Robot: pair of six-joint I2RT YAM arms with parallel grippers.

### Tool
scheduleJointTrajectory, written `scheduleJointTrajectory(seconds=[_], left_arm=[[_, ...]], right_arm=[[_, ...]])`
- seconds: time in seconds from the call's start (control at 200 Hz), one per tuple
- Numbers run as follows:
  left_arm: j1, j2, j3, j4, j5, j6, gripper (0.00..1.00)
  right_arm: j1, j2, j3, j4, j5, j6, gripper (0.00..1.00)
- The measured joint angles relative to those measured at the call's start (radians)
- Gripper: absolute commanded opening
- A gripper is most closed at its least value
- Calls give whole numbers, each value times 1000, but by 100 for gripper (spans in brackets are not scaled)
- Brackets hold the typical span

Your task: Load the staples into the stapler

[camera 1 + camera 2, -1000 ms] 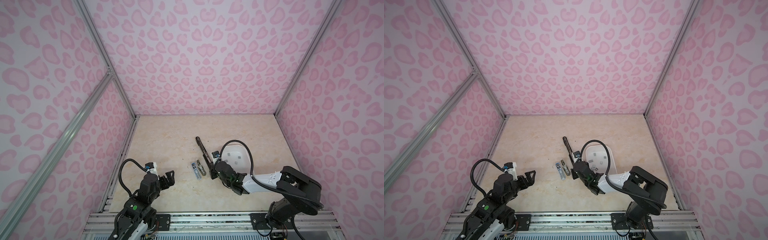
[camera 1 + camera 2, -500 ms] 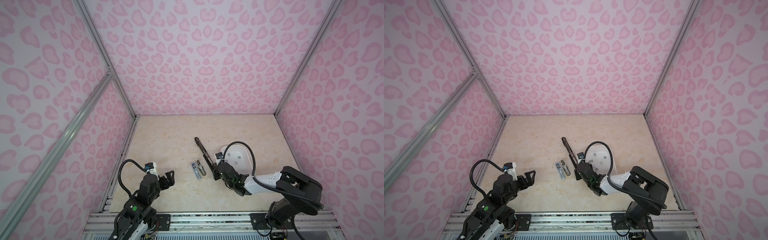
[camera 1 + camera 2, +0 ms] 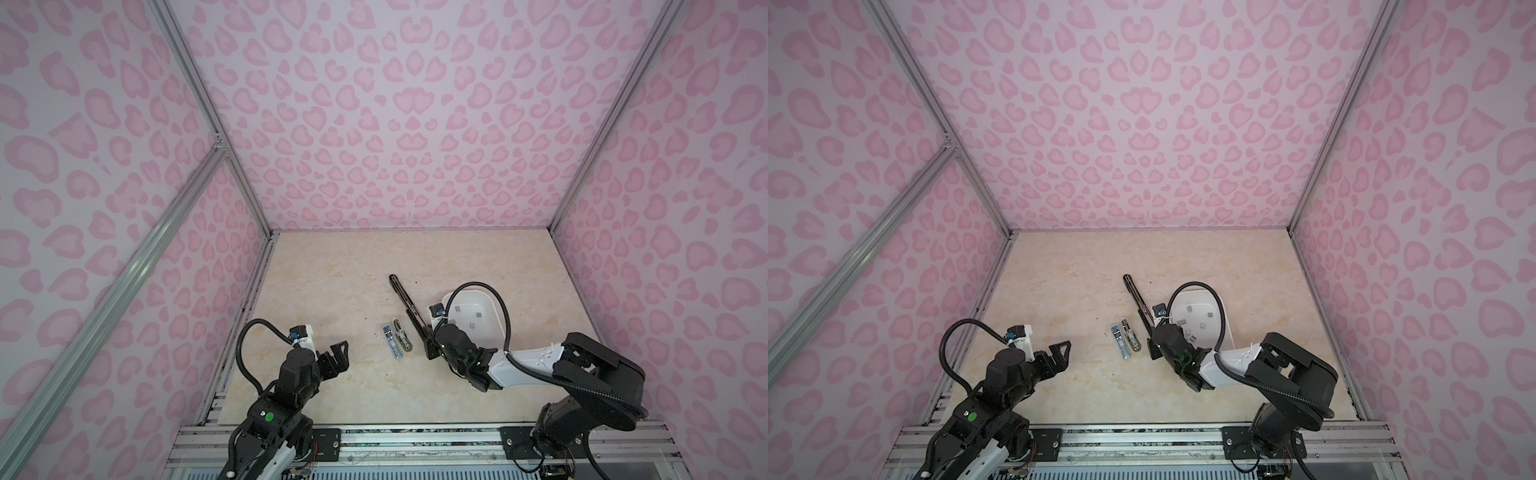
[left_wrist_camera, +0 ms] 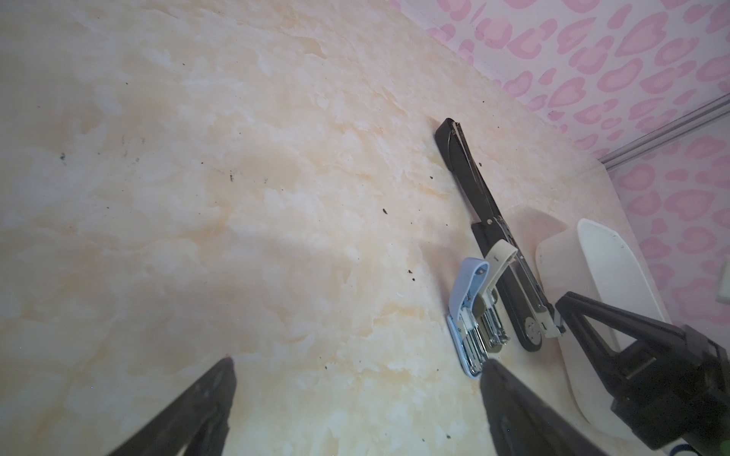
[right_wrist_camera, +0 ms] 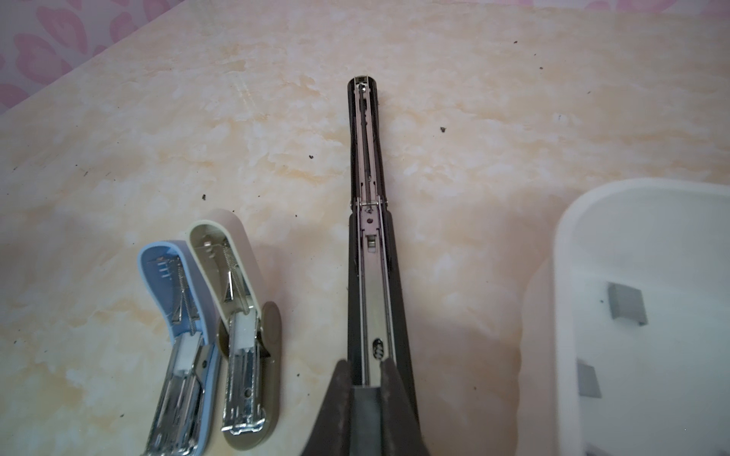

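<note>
In both top views the left arm sat folded at the lower left. The left gripper pointed toward the middle, jaws spread wide. The right arm reached low from the lower right, forearm stretched out. The right gripper was down near the surface, jaws drawn close together.

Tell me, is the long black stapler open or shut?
Open. The long black stapler lies unfolded flat on the table, with its silver staple channel showing.
</note>
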Motion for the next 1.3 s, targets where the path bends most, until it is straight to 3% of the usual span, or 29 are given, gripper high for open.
scheduleJointTrajectory(seconds=[1.3], left_arm=[[-1,-1,-2,0,-3,0,97]], right_arm=[[-35,6,11,14,-34,-51,11]])
